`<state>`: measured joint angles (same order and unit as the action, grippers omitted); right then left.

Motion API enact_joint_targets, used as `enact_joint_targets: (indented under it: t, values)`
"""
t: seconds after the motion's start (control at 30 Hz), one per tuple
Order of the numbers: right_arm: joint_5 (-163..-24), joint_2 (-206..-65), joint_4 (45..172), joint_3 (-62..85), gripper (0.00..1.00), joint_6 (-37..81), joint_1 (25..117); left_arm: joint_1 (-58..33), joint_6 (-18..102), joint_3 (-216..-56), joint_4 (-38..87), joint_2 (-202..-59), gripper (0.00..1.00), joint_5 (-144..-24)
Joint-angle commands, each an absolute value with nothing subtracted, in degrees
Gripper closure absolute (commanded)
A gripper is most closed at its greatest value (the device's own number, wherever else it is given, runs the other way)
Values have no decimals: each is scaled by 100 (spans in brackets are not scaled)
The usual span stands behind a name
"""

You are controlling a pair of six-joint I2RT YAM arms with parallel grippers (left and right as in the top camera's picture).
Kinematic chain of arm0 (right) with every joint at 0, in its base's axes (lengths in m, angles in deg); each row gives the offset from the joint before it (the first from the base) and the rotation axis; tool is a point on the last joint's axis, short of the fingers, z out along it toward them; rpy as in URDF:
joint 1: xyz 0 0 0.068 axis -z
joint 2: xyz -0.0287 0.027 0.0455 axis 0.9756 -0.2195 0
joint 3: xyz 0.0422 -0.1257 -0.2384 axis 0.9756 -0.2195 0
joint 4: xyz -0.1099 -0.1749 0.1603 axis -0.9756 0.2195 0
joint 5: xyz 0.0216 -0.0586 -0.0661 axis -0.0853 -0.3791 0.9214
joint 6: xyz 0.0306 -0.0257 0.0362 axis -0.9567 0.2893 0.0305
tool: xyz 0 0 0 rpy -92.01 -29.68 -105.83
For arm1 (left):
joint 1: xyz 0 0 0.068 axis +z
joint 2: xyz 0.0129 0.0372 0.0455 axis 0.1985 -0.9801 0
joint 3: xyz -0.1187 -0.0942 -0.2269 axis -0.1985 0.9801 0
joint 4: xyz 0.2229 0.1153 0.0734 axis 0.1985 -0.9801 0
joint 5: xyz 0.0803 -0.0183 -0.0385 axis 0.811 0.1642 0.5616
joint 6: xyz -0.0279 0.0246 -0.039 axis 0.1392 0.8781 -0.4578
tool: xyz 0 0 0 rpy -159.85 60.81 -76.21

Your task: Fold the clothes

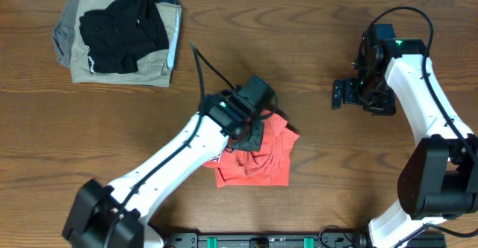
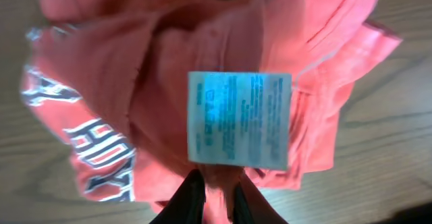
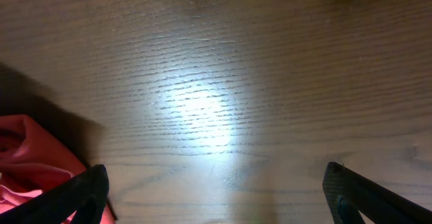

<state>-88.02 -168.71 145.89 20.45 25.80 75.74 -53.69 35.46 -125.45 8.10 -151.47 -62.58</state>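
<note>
- Crumpled in a loose heap on the desk (image 1: pixel 321 24), near its front middle: the red-orange T-shirt (image 1: pixel 258 166), partly under the left arm's wrist.
- Clenched on a fold of that T-shirt, just below the pale care label (image 2: pixel 239 118): the left fingers (image 2: pixel 194 198), with red cloth pinched between them.
- Spread wide and holding nothing, over bare wood to the right of the heap: the right fingers (image 3: pixel 86 191), with only a red edge of cloth at the lower left of that view.
- Probably light, soft and limp: no shape of its own, so likely to sag and bunch when lifted from one spot. Neither fragile nor slippery, though apt to drag a little on wood.
- Better taken at hems, shoulder seams or sleeve edges, two points at once, than by a mid-body fold. White lettering (image 2: pixel 101 150) handy for telling which side faces up.
- Flat brown wood grain, with one glare patch in the right wrist view. Seemingly enough open wood between heap and right arm for spreading the shirt.
- At the far left corner, well apart: stacked khaki and grey garments (image 1: pixel 75 54) with a black garment (image 1: pixel 123 24) on top.
</note>
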Motion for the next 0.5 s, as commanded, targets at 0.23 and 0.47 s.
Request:
enact_joint_targets:
  t: [0.23,0.47]
  values:
    - [-8741,-16766,14594,2115,1,2514,7502,-6083,3330,-12187,1804,-16205,84,-6953]
    - [-8741,-16766,14594,2115,1,2514,7502,-6468,3336,-12419,1887,-16161,84,-6953]
